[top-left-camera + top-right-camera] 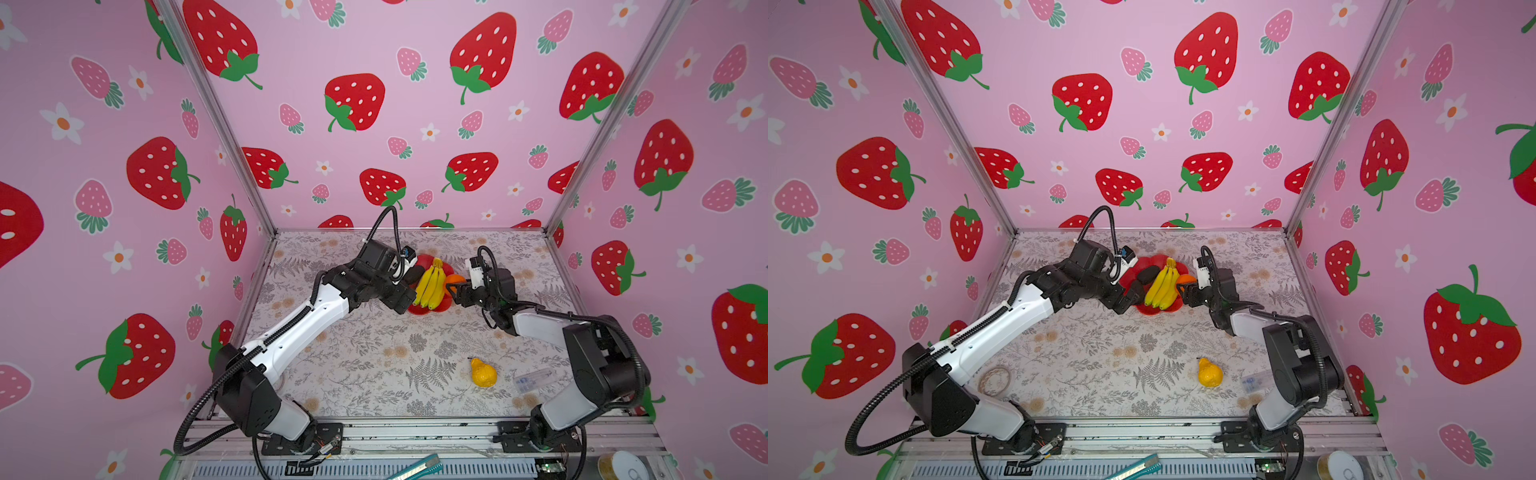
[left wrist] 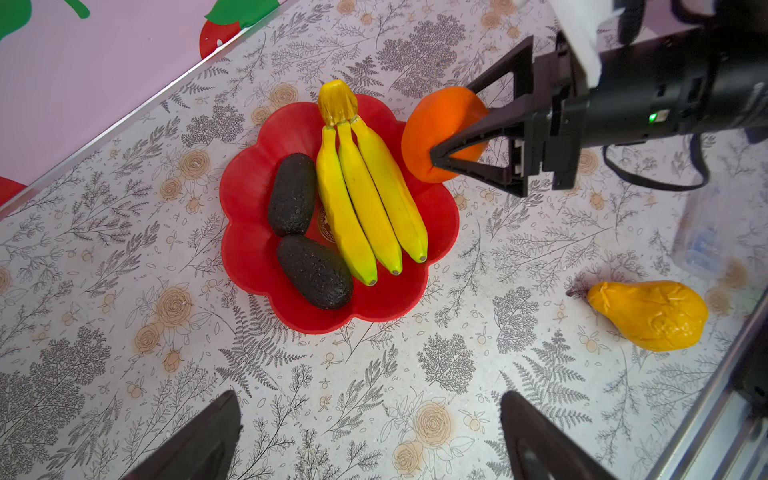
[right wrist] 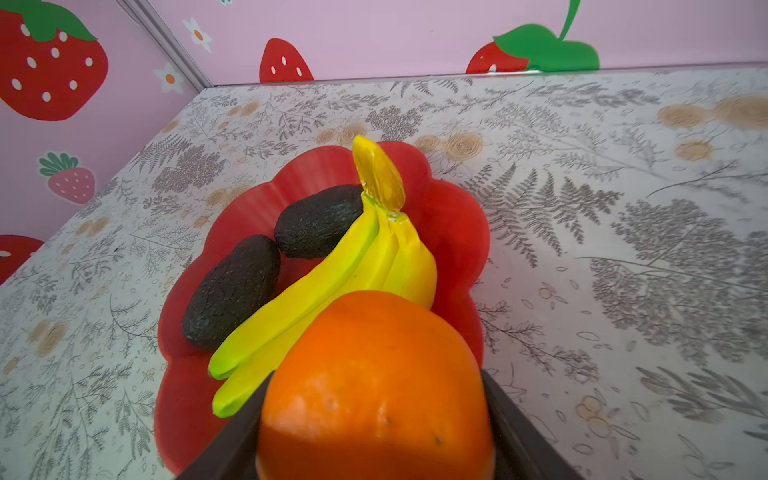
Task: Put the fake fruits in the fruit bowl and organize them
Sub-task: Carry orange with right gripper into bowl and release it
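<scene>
Orange (image 2: 428,124) is clamped in your right tool (image 2: 451,124), hovering at the bowl (image 2: 249,232) rim beside the bananas (image 2: 365,199). Inside lie the bananas and 2 avocados (image 2: 291,195). Next, lower it into the bare side, then release. Pear (image 2: 652,316) lies on the surface, well apart; left tool (image 2: 370,395) gapes empty.

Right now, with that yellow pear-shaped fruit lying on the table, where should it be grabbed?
Take the pear-shaped fruit across its wide belly, coming straight down from above. It lies on its side, and the neck tapers toward the stem, so a grip there would probably slip.
</scene>
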Robot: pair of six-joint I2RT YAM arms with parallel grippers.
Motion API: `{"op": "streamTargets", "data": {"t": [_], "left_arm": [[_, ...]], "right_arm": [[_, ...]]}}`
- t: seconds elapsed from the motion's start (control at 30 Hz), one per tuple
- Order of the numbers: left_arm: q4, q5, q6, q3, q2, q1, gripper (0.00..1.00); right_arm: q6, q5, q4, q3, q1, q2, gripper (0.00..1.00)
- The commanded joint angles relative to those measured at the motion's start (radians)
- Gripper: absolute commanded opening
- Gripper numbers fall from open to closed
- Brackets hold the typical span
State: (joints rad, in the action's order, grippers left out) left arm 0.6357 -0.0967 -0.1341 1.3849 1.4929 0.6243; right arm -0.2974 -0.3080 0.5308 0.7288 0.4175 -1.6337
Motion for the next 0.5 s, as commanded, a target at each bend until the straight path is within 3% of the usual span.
{"op": "streamTargets", "data": {"t": [0.0,0.47], "left_arm": [[0.003,0.002,-0.013,0.001,-0.017,0.001,0.99],[0.007,0.005,-0.013,0.001,-0.012,-0.001,0.99]], "right_arm": [[-0.026,-0.046,0.098,0.035,0.010,-0.020,0.60],[-0.011,-0.036,0.086,0.126,0.036,-0.127,0.60]]}}
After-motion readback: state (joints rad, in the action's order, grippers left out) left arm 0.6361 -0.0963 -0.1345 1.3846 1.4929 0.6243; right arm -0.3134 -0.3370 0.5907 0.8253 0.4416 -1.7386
